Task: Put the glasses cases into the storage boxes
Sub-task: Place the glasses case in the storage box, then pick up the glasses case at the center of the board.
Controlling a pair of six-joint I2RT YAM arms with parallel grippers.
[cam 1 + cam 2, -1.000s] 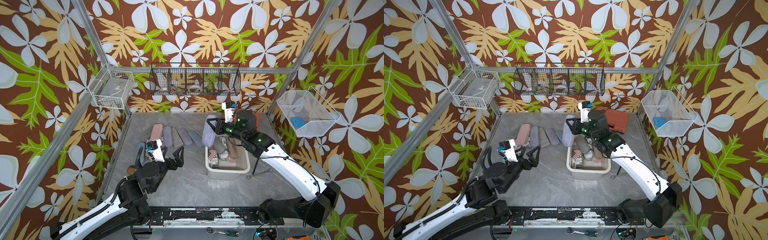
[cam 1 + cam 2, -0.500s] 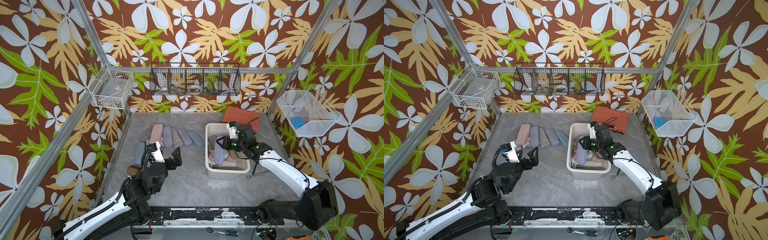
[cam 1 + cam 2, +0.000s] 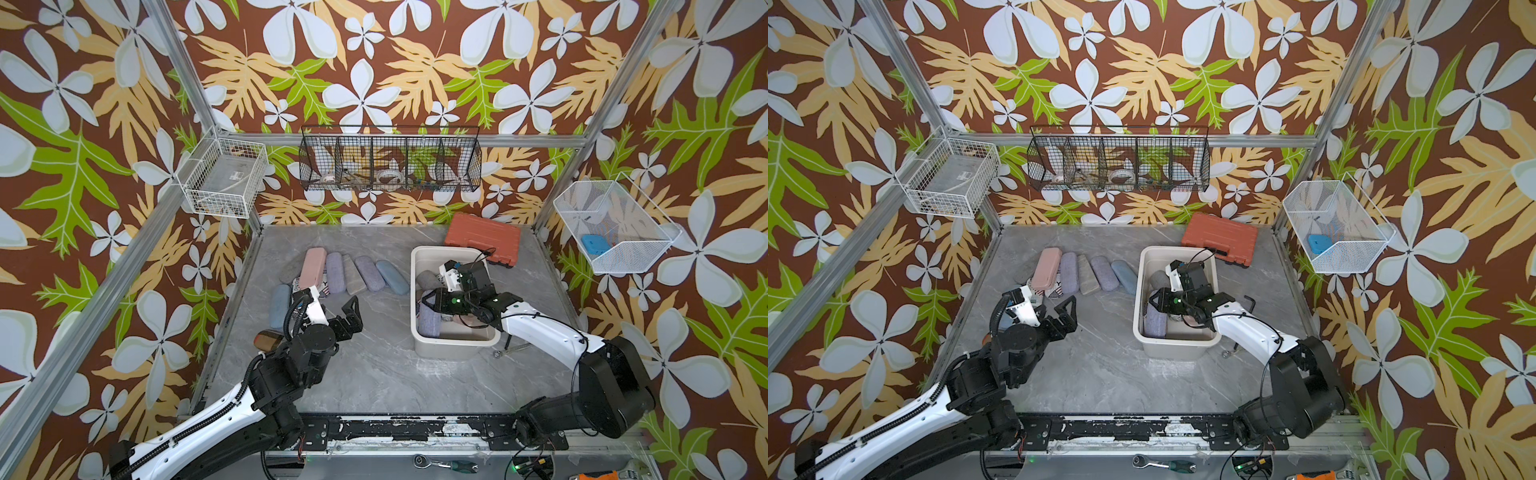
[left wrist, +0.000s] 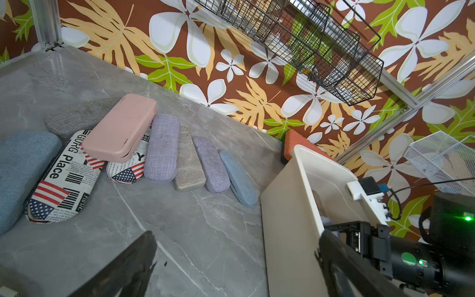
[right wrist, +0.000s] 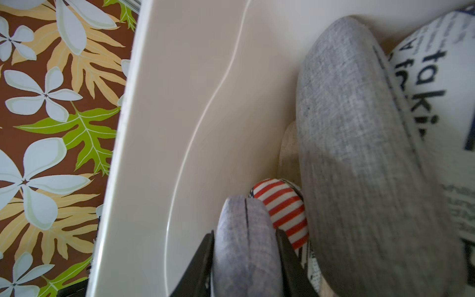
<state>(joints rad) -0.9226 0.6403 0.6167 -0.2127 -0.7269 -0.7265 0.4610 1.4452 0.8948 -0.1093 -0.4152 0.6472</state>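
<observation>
Glasses cases [image 3: 353, 279] are in two places. One lavender case [image 3: 430, 323] lies inside the cream tub [image 3: 453, 350], right of centre in both top views, along the tub's left wall. The right claw [image 5: 245, 240] pinches one end of it: in the right wrist view a black finger [image 5: 203, 257] presses on each side. Next to it in the tub are a grey case [image 5: 359, 154] and a newspaper-print case [image 5: 434, 77].

The other cases lie on the grey table [image 3: 374, 374] left of the tub, side by side, from a pink case [image 3: 313, 266] to a light blue case [image 3: 392, 276] nearest the tub. The left claw [image 3: 330, 309] hangs over the table just below this row, left of centre, its fingers spread wide and holding nothing. An orange-red tool case [image 3: 482, 241] sits just behind the tub, toward the upper right.
</observation>
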